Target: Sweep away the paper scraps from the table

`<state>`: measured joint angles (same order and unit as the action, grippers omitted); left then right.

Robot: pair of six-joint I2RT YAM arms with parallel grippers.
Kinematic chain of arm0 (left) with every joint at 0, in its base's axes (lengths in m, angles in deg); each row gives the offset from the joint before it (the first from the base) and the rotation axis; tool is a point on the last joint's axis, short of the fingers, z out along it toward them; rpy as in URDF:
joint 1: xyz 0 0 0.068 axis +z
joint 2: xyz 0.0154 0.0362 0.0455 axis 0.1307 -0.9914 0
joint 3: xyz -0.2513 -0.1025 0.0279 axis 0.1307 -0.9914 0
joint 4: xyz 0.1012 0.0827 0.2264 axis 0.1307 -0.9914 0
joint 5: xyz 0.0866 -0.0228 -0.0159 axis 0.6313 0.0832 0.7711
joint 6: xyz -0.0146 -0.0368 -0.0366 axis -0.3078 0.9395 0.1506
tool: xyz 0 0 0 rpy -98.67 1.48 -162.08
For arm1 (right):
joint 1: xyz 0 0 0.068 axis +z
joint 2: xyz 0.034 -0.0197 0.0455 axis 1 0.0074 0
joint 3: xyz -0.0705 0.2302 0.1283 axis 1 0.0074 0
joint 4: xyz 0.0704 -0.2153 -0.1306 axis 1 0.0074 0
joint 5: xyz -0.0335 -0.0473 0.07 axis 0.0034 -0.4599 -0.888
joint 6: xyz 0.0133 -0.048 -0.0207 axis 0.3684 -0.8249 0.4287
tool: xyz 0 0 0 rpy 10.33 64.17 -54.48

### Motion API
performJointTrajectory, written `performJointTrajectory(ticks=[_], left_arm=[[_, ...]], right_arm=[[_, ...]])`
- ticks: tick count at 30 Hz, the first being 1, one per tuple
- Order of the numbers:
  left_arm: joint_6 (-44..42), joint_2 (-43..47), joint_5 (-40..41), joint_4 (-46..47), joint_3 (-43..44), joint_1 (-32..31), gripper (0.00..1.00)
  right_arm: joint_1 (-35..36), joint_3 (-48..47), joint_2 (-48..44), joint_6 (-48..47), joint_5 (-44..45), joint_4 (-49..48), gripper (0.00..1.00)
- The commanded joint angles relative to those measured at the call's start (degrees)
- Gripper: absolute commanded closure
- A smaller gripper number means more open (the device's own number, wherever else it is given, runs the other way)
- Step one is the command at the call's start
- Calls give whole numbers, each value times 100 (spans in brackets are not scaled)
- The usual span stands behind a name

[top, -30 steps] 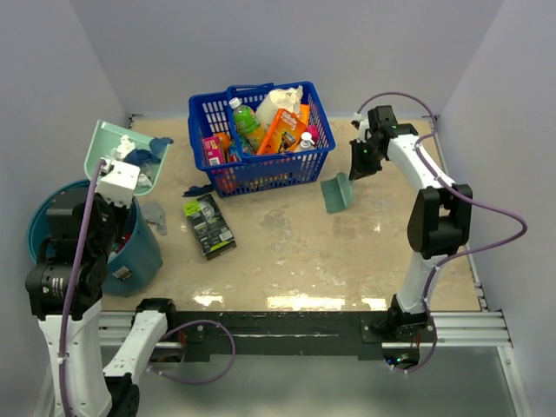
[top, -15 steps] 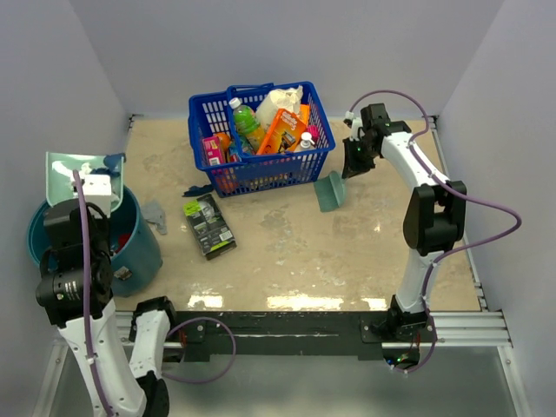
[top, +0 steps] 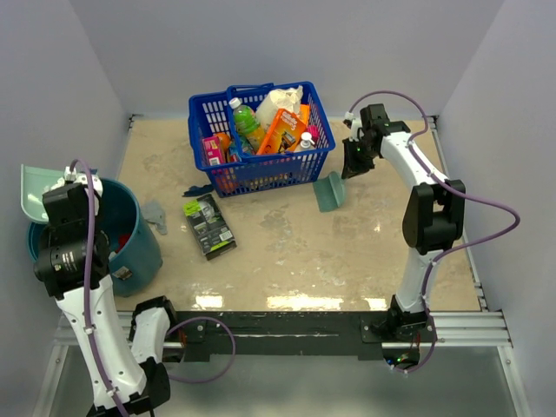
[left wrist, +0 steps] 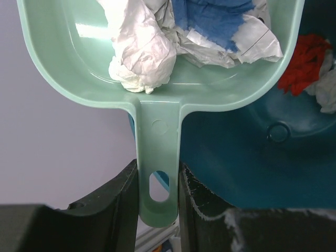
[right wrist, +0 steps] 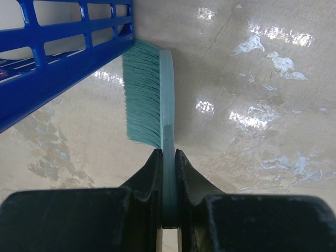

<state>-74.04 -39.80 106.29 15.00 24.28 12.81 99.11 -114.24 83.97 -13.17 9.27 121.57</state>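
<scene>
My left gripper [left wrist: 157, 173] is shut on the handle of the mint-green dustpan [left wrist: 157, 131]. The pan [top: 36, 191] hangs off the table's left side, by the teal bucket [top: 135, 248]. White [left wrist: 142, 58] and blue [left wrist: 210, 21] paper scraps lie in the pan. A red scrap [left wrist: 307, 60] lies inside the bucket. On the table [top: 347, 252], a grey scrap [top: 155, 214] and a dark blue scrap [top: 198, 189] lie near the left edge. My right gripper [right wrist: 168, 155] is shut on the brush [right wrist: 157, 100], whose bristles rest by the basket's right corner [top: 331, 191].
A blue basket [top: 261, 139] full of bottles and packets stands at the back middle. A flat black-and-green packet [top: 209, 226] lies in front of it. Grey walls close in the left, back and right sides.
The left arm swung the dustpan from over the table's back left corner out to the left, past the bucket. The right gripper shifted the brush slightly left toward the basket.
</scene>
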Motion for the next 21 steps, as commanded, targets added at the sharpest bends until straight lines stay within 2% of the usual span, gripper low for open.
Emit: performJointTrajectory(ticks=[1, 9, 21], left_arm=[[-350, 17, 395, -76, -152, 43, 100], [-1052, -177, 869, -84, -11, 43, 100], [-3838, -361, 957, -84, 648, 43, 100]], right_arm=[[30, 28, 246, -66, 362, 287, 100], [39, 142, 202, -4, 335, 199, 100], [30, 107, 298, 5, 388, 225, 100]])
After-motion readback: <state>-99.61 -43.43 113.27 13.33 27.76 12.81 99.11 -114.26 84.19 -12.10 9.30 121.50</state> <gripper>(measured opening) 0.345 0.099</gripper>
